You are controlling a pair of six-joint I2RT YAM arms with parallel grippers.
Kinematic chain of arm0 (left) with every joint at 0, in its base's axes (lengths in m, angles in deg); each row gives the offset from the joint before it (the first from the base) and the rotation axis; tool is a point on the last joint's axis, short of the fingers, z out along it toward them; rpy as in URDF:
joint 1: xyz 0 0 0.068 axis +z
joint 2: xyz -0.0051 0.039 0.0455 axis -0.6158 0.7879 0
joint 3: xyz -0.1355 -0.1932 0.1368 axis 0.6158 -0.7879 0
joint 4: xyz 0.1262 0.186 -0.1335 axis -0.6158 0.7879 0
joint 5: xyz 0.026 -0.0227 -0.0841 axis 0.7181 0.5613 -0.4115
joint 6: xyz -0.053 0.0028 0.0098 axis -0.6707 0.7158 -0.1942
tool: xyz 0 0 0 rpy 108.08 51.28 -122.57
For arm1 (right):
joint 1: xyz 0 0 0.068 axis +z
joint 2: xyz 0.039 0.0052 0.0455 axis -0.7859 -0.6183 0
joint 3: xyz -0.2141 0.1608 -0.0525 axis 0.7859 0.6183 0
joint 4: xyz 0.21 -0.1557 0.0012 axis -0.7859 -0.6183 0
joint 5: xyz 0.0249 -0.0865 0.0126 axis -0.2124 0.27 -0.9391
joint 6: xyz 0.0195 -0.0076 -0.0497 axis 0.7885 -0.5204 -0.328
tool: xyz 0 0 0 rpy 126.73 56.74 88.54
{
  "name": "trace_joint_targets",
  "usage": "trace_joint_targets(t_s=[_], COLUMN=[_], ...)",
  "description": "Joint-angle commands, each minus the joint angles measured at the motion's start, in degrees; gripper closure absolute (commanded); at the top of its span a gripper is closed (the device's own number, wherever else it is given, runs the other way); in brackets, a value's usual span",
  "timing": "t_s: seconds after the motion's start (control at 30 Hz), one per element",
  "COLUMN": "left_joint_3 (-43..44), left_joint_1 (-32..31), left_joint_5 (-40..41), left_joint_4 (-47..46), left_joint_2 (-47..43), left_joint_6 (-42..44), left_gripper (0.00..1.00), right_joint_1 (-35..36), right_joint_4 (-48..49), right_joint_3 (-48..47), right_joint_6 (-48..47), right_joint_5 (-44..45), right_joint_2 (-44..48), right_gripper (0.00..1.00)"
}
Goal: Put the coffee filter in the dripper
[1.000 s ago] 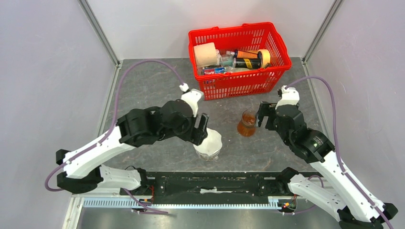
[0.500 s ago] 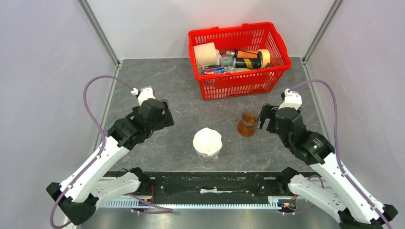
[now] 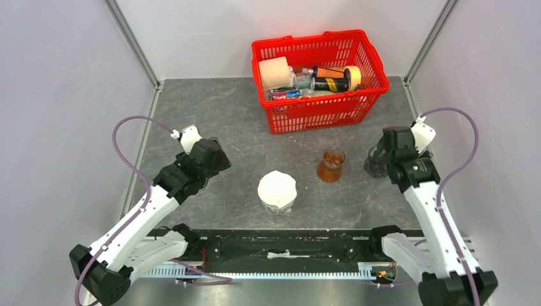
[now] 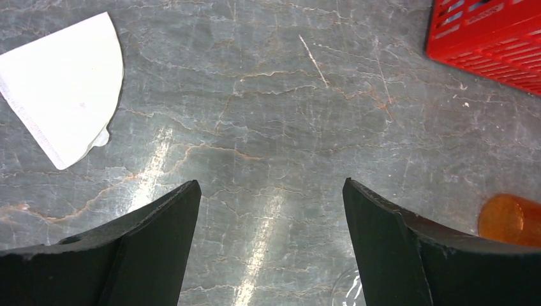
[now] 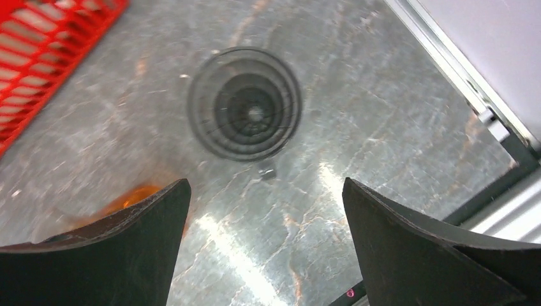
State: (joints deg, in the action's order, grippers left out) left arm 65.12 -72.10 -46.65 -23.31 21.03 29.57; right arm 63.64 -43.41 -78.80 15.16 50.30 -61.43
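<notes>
A white paper coffee filter (image 3: 277, 187) sits open in the mouth of the clear glass dripper (image 3: 279, 208) at the near middle of the table. A second white filter (image 4: 64, 89) lies flat on the table in the left wrist view, ahead and left of the fingers; the top view does not show it. My left gripper (image 3: 214, 156) (image 4: 271, 182) is open and empty, well left of the dripper. My right gripper (image 3: 381, 154) (image 5: 265, 182) is open and empty over the right side of the table. A sliver of clear glass (image 4: 348, 294) shows by the left gripper's right finger.
A tumbler of brown liquid (image 3: 330, 164) (image 4: 510, 220) stands right of the dripper. A dark smoky-grey cup (image 3: 372, 167) (image 5: 245, 103) stands just ahead of my right fingers. A red basket (image 3: 319, 105) of items is at the back. The table's right edge rail (image 5: 491, 115) is close.
My left arm has drawn back to the left from the dripper, leaving the filter in it. My right arm has swung right, from the brown tumbler to over the dark cup.
</notes>
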Motion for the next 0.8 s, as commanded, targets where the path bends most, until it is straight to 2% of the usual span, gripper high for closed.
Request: trace_joint_targets(t_s=[0.0, 0.17, 0.37, 0.6, 0.7, 0.77], left_joint_3=[-2.91, -5.03, -5.49, -7.08, -7.78, -8.07], left_joint_1=[0.25, 0.24, 0.29, 0.2, 0.2, 0.17], left_joint_5=[4.35, 4.5, 5.37, 5.03, 4.55, 4.2], left_joint_4=[-5.72, -8.34, -8.51, -9.52, -10.28, -10.54], left_joint_2=[-2.49, -2.43, -2.62, -4.8, -5.4, -5.54], left_joint_6=[-3.96, -1.66, 0.72, 0.9, 1.08, 1.31], left_gripper=[0.12, 0.12, 0.12, 0.12, 0.12, 0.12], right_joint_1=[-8.9, -17.36, -22.24, -23.19, -23.24, -23.26], right_joint_4=[0.75, 6.35, 15.08, 21.54, 23.15, 23.15], right_joint_3=[-1.16, -0.41, 1.95, 4.94, 5.87, 6.11], right_joint_6=[2.32, 2.17, 3.11, 3.94, 3.74, 3.38], right_joint_5=[-5.22, -9.85, -12.69, -16.32, -16.49, -16.16], right_joint_2=[-6.28, -15.31, -23.23, -28.22, -27.77, -26.68], right_gripper=[0.04, 0.11, 0.24, 0.56, 0.76, 0.85])
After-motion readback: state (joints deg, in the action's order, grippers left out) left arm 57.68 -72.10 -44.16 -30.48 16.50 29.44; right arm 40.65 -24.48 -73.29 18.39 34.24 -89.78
